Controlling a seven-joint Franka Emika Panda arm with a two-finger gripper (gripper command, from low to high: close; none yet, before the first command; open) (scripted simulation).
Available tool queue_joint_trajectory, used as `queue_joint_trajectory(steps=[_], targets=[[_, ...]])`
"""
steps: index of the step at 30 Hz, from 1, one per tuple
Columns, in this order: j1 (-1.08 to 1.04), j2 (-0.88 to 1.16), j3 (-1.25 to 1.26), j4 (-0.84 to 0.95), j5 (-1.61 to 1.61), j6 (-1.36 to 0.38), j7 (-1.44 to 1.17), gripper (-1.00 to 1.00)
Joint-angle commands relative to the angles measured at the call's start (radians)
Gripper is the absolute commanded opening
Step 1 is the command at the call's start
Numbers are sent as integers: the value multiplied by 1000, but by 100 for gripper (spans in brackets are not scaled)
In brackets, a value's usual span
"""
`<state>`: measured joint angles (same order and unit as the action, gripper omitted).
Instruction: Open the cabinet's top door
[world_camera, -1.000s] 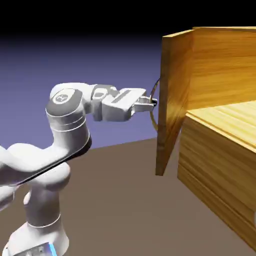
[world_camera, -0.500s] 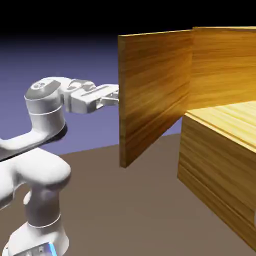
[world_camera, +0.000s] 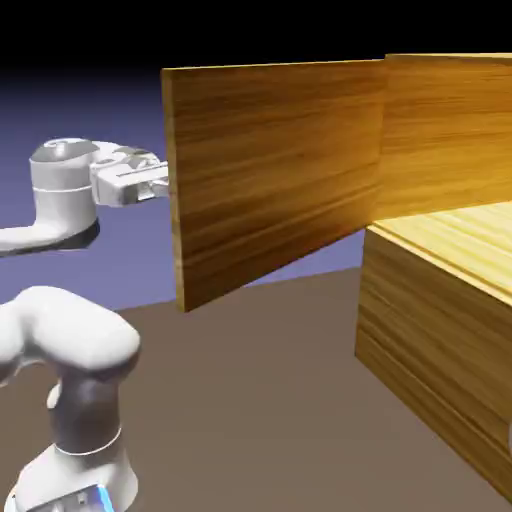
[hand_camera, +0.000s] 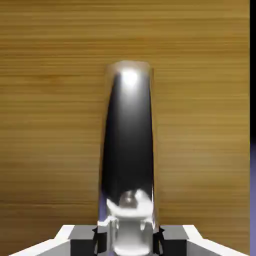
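Your jaws: pinching the curved metal loop handle (hand_camera: 128, 145); keep hold there, likely slippery.
Wood-grain top door (world_camera: 275, 175): swings freely.

One arm (world_camera: 85, 345), one cabinet (world_camera: 440, 300), one handle (hand_camera: 127, 135).
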<state>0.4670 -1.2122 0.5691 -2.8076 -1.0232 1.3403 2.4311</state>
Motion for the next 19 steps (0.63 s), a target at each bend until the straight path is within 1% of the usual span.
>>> queue_joint_trajectory(steps=[1, 10, 19], targets=[[-23, 33, 36, 30, 31, -25, 14, -100], [-313, 290, 354, 347, 241, -250, 114, -100], [-639, 409, 628, 633, 341, -426, 152, -100]])
